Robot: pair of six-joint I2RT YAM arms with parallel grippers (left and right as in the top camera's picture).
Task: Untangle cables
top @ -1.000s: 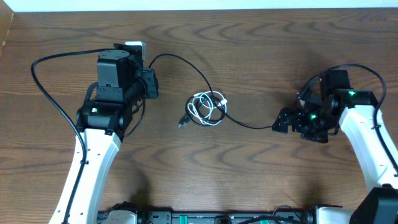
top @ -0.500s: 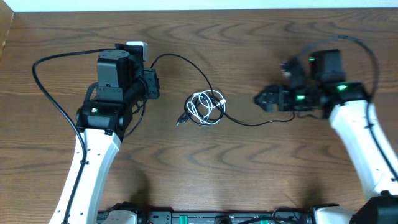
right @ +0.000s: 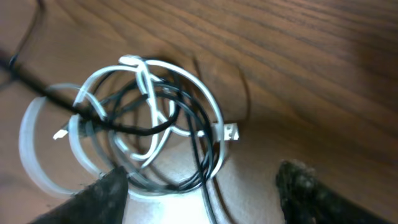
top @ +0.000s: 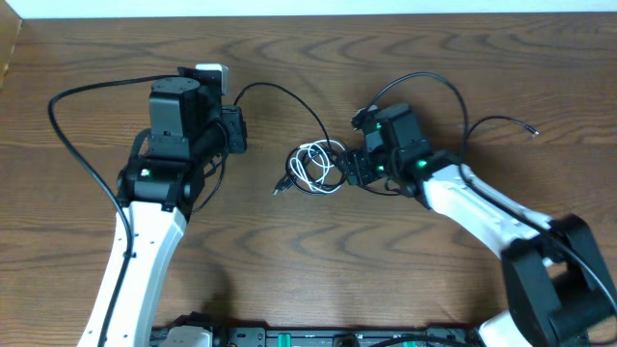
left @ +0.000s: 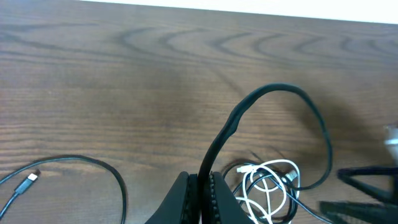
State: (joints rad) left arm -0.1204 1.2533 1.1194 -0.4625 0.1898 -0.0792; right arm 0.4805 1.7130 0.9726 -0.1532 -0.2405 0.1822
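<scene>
The thin black cable [top: 299, 101] arcs from my left gripper [top: 232, 123] down into a small tangle with the coiled white cable [top: 316, 166] at the table's middle. In the left wrist view the left gripper [left: 202, 180] is shut on the black cable [left: 273, 90], which rises from the jaws and bends right to the white coil [left: 267, 190]. My right gripper [top: 353, 170] sits at the coil's right edge. In the right wrist view the right gripper [right: 205, 199] is open, and the near rim of the white loops [right: 138, 62] and black strands [right: 193, 134] lies between its fingers.
A dark plug end [top: 282, 190] pokes out left of the coil. A thin black stretch ending in a plug [top: 532, 129] lies at the right, behind the right arm. Another plug end [left: 31, 178] lies left of the left gripper. Thick arm cables loop by each arm.
My right arm has swung left from the table's right side to the coil, and its jaws have narrowed somewhat. The left arm and its grip have not moved.
</scene>
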